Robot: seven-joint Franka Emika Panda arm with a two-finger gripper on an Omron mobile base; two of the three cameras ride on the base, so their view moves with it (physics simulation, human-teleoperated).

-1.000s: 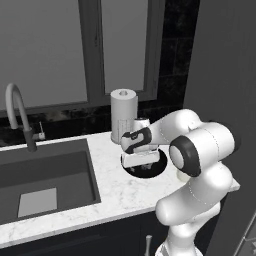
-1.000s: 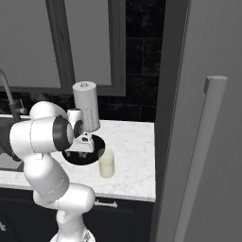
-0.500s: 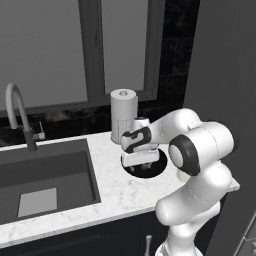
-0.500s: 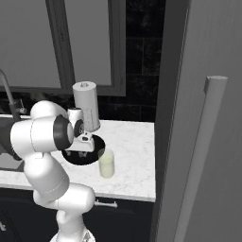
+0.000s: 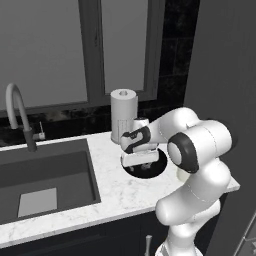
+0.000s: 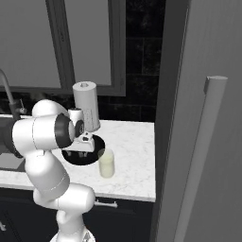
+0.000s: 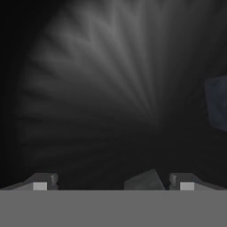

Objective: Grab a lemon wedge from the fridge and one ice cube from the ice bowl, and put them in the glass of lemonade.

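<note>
Your gripper (image 7: 113, 186) is reaching into the ice bowl (image 5: 159, 166).
Fingers spread, you are straddling an ice cube (image 7: 144, 181); next, pinch it and carry it to the lemonade glass (image 6: 106, 163).

A: What's under the hand?

B: The dark inside of the ice bowl (image 7: 111, 80), with faint pale streaks fanning across it.

A: Any ice?

B: One ice cube (image 7: 144, 181) lies between the spread fingertips (image 7: 40, 181), nearer the right-hand one. Another dark grey-blue cube (image 7: 217, 106) sits at the right edge, partly cut off.

A: And the gripper (image 7: 113, 182)?

B: Wide apart, holding nothing.
</note>
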